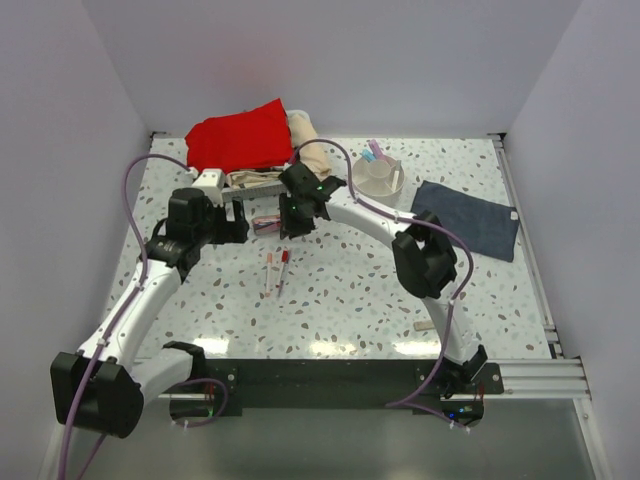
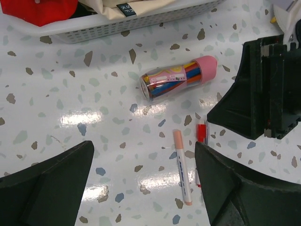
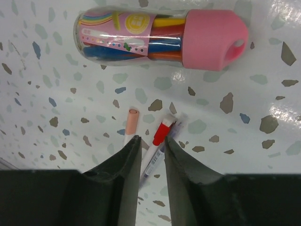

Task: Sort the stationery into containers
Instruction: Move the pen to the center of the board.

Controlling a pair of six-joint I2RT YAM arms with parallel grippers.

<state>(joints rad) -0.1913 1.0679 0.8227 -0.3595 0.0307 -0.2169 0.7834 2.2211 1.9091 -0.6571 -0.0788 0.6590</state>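
A pink-capped clear tube (image 1: 266, 224) of coloured pens lies on the table, also in the left wrist view (image 2: 178, 77) and the right wrist view (image 3: 160, 37). Near it lie a white pen with a peach cap (image 2: 182, 169) (image 3: 131, 122) and a red-capped pen (image 2: 201, 133) (image 3: 160, 136), both in the top view (image 1: 277, 270). My right gripper (image 1: 294, 220) (image 3: 151, 140) hovers above these pens, jaws a narrow gap apart and empty. My left gripper (image 1: 240, 225) (image 2: 146, 188) is wide open and empty over the table beside them. The white round organiser (image 1: 395, 185) holds pink and blue markers (image 1: 372, 150). A beige eraser (image 1: 424, 325) lies front right.
A white mesh basket (image 2: 117, 21) with beige cloth stands behind the tube. A red cloth (image 1: 240, 135) lies at the back left. A dark blue-grey cloth (image 1: 468, 220) lies at the right. The right gripper's black body (image 2: 263, 89) fills the right of the left wrist view.
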